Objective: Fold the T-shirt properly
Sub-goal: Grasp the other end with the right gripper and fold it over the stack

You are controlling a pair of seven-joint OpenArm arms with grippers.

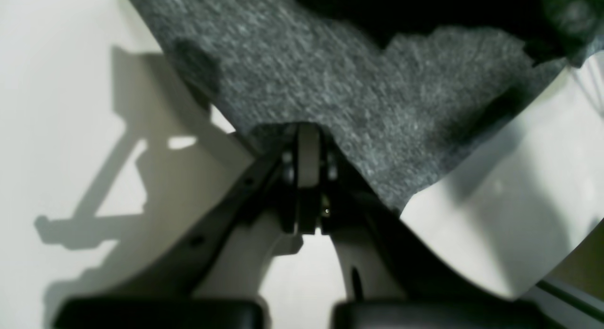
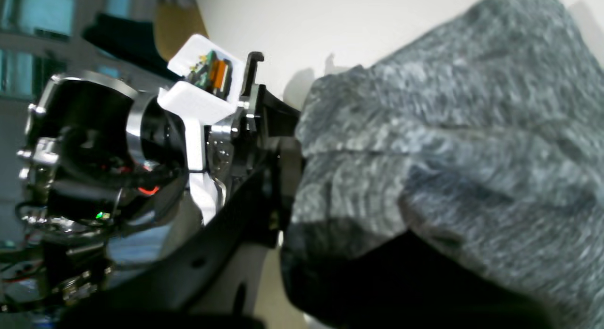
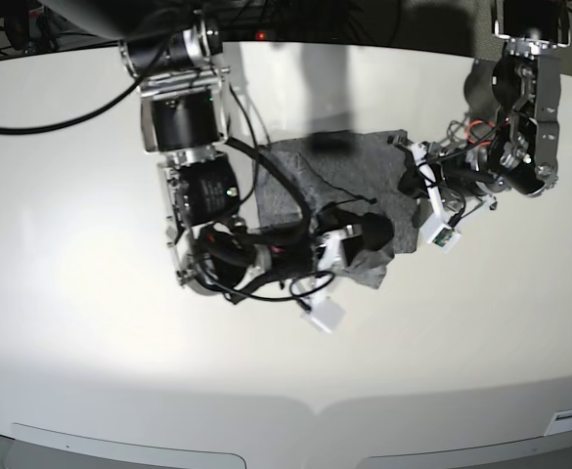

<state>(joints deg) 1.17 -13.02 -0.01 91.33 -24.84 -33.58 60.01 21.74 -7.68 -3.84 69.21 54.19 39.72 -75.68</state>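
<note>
Surface: a white table (image 3: 90, 322) is lying bare around the work, with dark gear along its far edge.

Left wrist view: the left gripper (image 1: 307, 152) is pinching its fingers together on an edge of the T-shirt (image 1: 330, 79), grey knit spreading away from the tips and the gripper casting a hard shadow on the table.

Right wrist view: the right gripper (image 2: 283, 187) is clamping a bunched fold of the shirt, cloth draping thickly to the side; the other arm's wrist is showing close behind.

Base view: the shirt (image 3: 305, 186) is sitting mid-table as a small rumpled block between both arms, the right gripper (image 3: 369, 234) at its near edge, the left gripper (image 3: 410, 181) at its far-side corner.

Advice: both hands should be travelling together, keeping the held edge taut and level, then laying it square on the layer below.

Risk: uneven pull is likely to skew the fold.
</note>
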